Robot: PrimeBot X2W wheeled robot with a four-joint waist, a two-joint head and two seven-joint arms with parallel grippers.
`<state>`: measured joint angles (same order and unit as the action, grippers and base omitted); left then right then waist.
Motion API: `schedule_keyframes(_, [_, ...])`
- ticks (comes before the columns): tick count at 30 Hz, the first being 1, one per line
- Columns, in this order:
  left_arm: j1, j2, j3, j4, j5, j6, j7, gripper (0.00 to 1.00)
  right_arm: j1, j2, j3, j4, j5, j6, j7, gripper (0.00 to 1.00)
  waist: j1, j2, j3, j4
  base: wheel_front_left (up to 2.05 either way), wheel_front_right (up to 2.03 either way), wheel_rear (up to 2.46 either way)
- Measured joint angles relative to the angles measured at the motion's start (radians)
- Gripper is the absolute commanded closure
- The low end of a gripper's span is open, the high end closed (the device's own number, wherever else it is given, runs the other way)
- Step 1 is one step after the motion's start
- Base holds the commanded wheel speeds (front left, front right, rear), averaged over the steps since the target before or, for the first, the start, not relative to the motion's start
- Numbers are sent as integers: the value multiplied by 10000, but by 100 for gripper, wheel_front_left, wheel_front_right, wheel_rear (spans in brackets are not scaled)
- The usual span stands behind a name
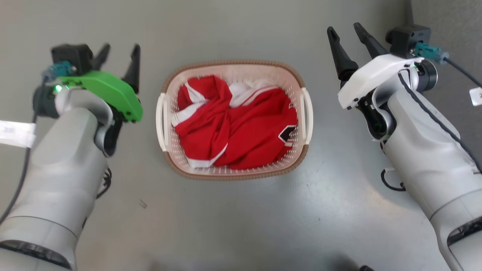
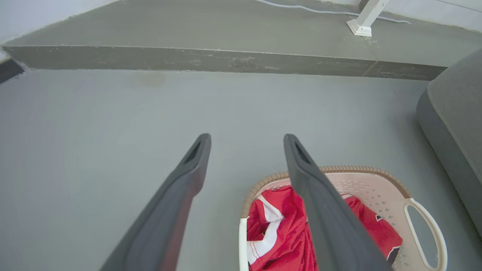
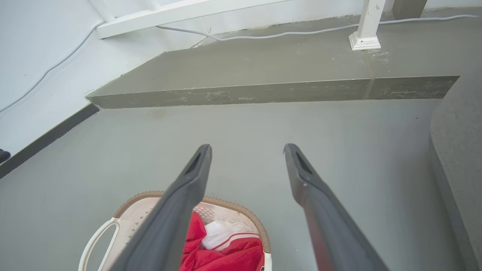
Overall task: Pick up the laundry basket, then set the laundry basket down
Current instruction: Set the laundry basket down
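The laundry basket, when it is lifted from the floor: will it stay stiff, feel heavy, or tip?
Probably fairly stiff: the laundry basket is moulded perforated plastic, though the walls may flex slightly. Likely light for its size, since it holds soft red and white clothing. Lifted by one side handle alone it would probably tilt; both handles look safer.

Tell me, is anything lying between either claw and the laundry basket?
Nothing visible does. Bare grey floor separates the open left claw and the open right claw from the laundry basket sitting between them.
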<state>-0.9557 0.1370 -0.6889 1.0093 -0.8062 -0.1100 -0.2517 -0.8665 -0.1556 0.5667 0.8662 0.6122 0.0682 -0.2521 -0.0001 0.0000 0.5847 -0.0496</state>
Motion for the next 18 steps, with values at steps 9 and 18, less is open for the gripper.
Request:
schedule_keyframes(9, [854,360,1066,-2347,995,784,-2,0,1192,-322,-988,-2013,-780,-650,-15,0,0,0,-1241,-22,0,0,0])
schedule_keyframes(18, [2329,692,1751,-4326,2010,1546,-2,0,2431,-313,-1590,-3530,-1384,-1032,-25,0,0,0,-2231,-24,0,0,0])
